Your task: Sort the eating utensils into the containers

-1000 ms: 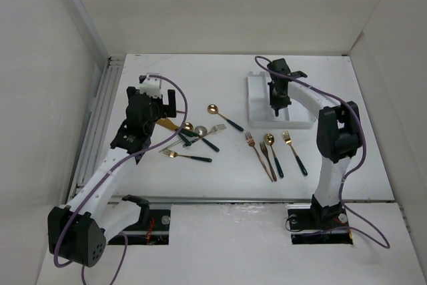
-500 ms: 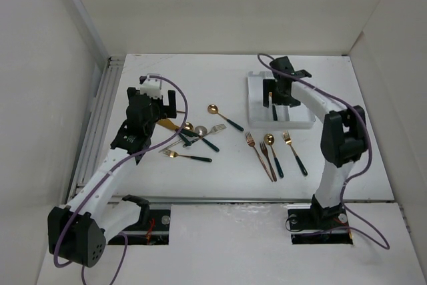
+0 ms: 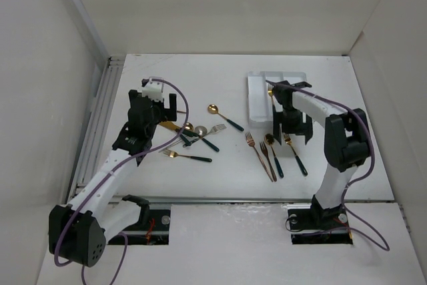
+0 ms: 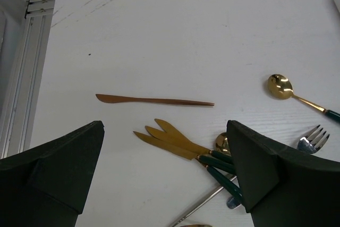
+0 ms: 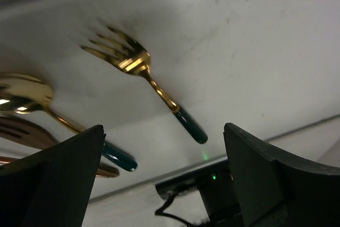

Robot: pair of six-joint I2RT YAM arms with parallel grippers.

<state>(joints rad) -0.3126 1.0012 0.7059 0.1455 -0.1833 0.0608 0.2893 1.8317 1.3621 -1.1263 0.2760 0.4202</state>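
Observation:
The white tray [image 3: 257,91] lies at the back right, and my right arm hides part of it. My right gripper [image 3: 291,128] hangs open just in front of the tray with nothing between its fingers. It is over a gold fork with a green handle [image 5: 151,86] [image 3: 294,153], beside a gold spoon [image 5: 29,97] [image 3: 272,151] and copper forks [image 3: 260,155]. My left gripper [image 3: 155,108] is open and empty above a copper knife [image 4: 154,100] and three gold knives [image 4: 172,141] in the left pile [image 3: 190,135].
A gold spoon [image 3: 223,117] [image 4: 281,87] lies alone between the pile and the tray. A silver fork [image 4: 312,141] sits at the pile's right side. A gold fork [image 3: 187,157] lies in front of the pile. A slotted rail [image 3: 100,118] runs along the table's left edge.
My right gripper opened over the tray, left a utensil there, and drew back toward me over the right group of forks. The left arm barely moved.

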